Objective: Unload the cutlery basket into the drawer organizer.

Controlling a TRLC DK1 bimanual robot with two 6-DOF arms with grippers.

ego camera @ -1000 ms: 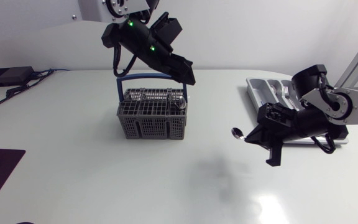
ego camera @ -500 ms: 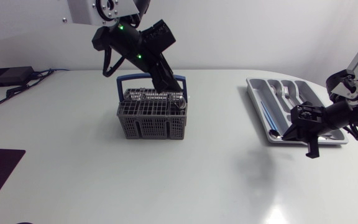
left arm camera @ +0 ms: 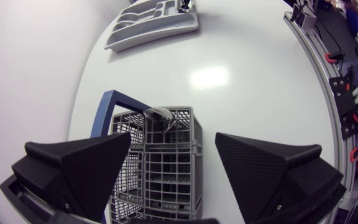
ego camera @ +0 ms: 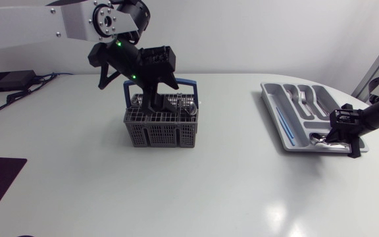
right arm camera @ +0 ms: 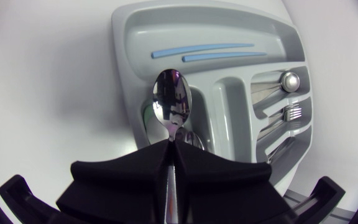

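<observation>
Right fingers (right arm camera: 123, 174) at the drawer organizer (right arm camera: 229, 25) with a spoon (right arm camera: 172, 102); left fingers (left arm camera: 92, 168) spread over the cutlery basket (ego camera: 160, 128).
My right fingers are pinched tight on the spoon's handle, bowl pointing ahead, over the organizer compartment just beside the long one that holds two blue sticks (right arm camera: 204, 51). Another spoon bowl (right arm camera: 191, 140) lies in that compartment under my fingertips; a fork (right arm camera: 291, 113) lies farther off, beyond an empty compartment. The organizer sits at the right end of the desk (ego camera: 209, 191). My left fingers stand wide apart with nothing between them, right above the basket by its blue handle (ego camera: 176, 83). A spoon bowl (left arm camera: 159, 115) stands up in the basket ahead of them. Basket and organizer are well apart.
</observation>
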